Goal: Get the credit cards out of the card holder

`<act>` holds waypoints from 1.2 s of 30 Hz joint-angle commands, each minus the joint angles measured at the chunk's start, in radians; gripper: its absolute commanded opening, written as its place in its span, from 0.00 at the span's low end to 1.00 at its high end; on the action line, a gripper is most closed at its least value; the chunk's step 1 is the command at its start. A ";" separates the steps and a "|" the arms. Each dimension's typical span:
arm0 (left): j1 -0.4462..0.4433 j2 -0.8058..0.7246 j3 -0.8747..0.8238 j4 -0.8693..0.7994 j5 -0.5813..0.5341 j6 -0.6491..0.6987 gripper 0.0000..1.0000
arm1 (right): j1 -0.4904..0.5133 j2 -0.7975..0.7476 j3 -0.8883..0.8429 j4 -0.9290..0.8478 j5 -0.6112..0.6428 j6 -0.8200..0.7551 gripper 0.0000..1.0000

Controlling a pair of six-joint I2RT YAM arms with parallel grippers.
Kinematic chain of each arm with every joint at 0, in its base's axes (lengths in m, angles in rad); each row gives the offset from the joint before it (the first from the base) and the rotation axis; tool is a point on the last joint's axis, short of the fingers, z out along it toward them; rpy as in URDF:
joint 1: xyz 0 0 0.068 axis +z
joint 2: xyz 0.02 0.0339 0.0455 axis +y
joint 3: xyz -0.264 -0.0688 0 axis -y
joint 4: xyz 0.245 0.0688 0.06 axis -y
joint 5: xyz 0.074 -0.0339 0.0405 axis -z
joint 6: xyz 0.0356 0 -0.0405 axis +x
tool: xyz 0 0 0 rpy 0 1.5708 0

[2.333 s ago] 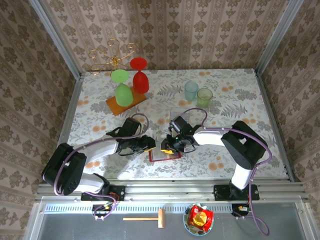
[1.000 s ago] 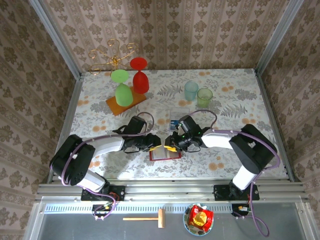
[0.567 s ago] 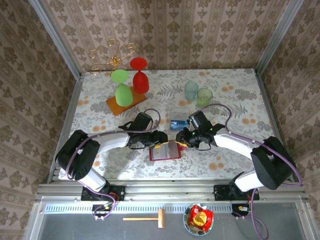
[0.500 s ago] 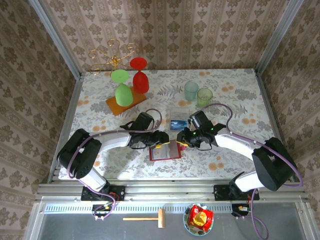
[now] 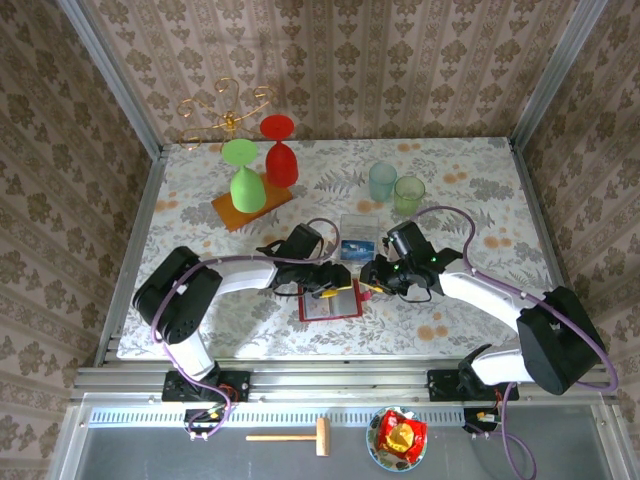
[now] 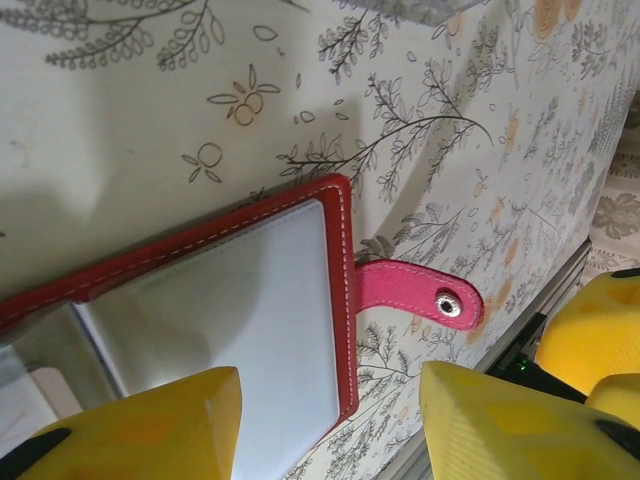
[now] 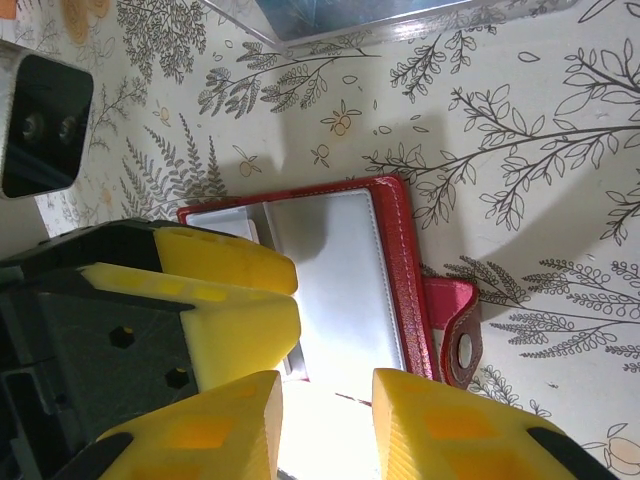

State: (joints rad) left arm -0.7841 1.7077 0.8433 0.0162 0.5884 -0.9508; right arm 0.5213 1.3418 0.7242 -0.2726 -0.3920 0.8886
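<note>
With the holder point(image 5: 322, 317) lying open on the table point(image 5: 480, 200) between both arms, I take the step in hand to be drawing the pale card point(image 5: 343, 297) out of the pocket away from the tab point(image 6: 420, 293). The right gripper point(image 7: 327, 392) has its jaws drawn narrow, and they look empty, though the glare there leaves some doubt. The left gripper point(image 6: 330, 400) has its jaws apart and holds nothing. One finger sits over the clear pocket and the other past the tab. I cannot tell whether either presses down. My plan is to pin the red rim with the left finger first, then pull low and straight along the pocket mouth. Any lift would probably drag the whole holder along. The tab is close to the right fingers and could snag. The blue card point(image 5: 357, 248) already sits in a clear case just behind the holder, so the pale one can go beside it. The surface is a floral cloth, flat, and probably offers little grip under the leather. Further back stand two cups point(image 5: 382, 181), a green goblet point(image 5: 246, 188) and a red goblet point(image 5: 281, 163) on a board point(image 5: 228, 212), and a gold rack point(image 5: 225, 108), all well apart from the work. Patterned wallpaper point(image 5: 400, 60) closes three sides.
</note>
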 commanded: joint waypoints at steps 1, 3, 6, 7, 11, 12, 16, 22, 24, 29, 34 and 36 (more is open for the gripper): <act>-0.003 -0.010 0.022 -0.003 0.009 -0.010 0.51 | -0.004 -0.031 -0.015 -0.020 0.007 -0.012 0.30; -0.002 -0.018 0.017 -0.004 0.005 -0.008 0.52 | -0.004 -0.033 -0.017 -0.016 0.007 -0.011 0.30; 0.003 -0.036 0.005 -0.003 0.001 -0.006 0.52 | -0.003 -0.027 -0.019 -0.001 -0.009 -0.007 0.30; 0.005 -0.044 0.001 -0.003 0.001 -0.004 0.52 | -0.003 -0.022 -0.018 0.006 -0.019 -0.004 0.30; 0.021 -0.085 -0.029 -0.004 -0.011 -0.003 0.52 | 0.016 0.001 -0.008 0.027 -0.034 0.005 0.27; 0.025 -0.098 -0.039 -0.003 -0.015 -0.002 0.51 | 0.024 0.006 -0.004 0.030 -0.034 0.007 0.27; 0.046 -0.138 -0.079 0.003 -0.025 -0.005 0.50 | 0.053 0.042 0.018 0.046 -0.036 0.018 0.26; 0.064 -0.195 -0.123 -0.058 -0.064 0.036 0.48 | 0.095 0.128 0.057 0.069 -0.050 0.027 0.24; 0.069 -0.215 -0.134 -0.094 -0.084 0.054 0.48 | 0.108 0.152 0.069 0.078 -0.054 0.032 0.24; 0.087 -0.257 -0.175 -0.117 -0.106 0.063 0.44 | 0.139 0.210 0.099 0.092 -0.065 0.041 0.23; 0.104 -0.295 -0.221 -0.129 -0.134 0.058 0.43 | 0.159 0.254 0.132 0.087 -0.070 0.041 0.23; 0.111 -0.308 -0.237 -0.131 -0.146 0.057 0.44 | 0.164 0.266 0.143 0.081 -0.071 0.038 0.23</act>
State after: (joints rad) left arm -0.6849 1.4319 0.6281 -0.0826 0.4740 -0.9131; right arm 0.6754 1.5887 0.8333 -0.1864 -0.4469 0.9195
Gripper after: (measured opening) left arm 0.440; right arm 0.235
